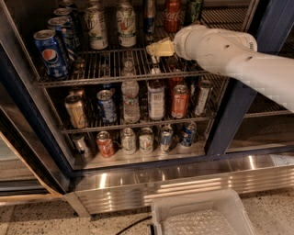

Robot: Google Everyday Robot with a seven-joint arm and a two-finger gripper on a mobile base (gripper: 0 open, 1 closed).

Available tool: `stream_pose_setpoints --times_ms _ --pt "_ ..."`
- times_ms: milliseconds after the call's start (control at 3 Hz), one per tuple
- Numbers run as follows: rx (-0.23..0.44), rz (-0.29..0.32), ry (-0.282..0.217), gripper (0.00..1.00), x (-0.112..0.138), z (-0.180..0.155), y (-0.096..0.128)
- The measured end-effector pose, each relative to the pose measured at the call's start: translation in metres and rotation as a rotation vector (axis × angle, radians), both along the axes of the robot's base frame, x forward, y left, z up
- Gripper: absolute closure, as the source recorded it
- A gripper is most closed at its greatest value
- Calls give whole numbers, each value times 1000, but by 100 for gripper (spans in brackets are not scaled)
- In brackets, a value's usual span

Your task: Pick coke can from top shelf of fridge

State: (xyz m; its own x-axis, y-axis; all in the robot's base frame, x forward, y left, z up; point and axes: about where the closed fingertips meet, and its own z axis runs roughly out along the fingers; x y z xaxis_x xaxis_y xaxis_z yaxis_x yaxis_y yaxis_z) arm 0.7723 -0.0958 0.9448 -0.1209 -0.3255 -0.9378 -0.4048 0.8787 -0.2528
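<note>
My white, rounded arm reaches in from the right, and my gripper (159,47) with its pale yellow tip hangs just above the silvery wire-grid top shelf (105,65), near the middle of its front rail. I cannot tell how wide it stands; it holds nothing that I can see.

The slim deep-red coke can (172,14) with white script stands upright toward the shelf's rear right, behind my gripper and apart from it. Two pale green-and-white cans (125,24) stand to its left, and a blue Pepsi can (50,53) sits at the shelf's front left corner.

The large dark-framed fridge (233,120) holds more cans and a clear water bottle (131,97) on the lower racks. A white plastic bin (198,207) lies on the floor before the steel base panel (183,180).
</note>
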Motion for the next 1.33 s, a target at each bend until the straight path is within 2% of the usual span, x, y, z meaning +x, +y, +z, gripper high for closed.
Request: stream_pose_setpoints --times_ms 667,1333 --pt "49 -79 -95 0 39 10 -20" --pt "89 -58 -140 0 59 25 2"
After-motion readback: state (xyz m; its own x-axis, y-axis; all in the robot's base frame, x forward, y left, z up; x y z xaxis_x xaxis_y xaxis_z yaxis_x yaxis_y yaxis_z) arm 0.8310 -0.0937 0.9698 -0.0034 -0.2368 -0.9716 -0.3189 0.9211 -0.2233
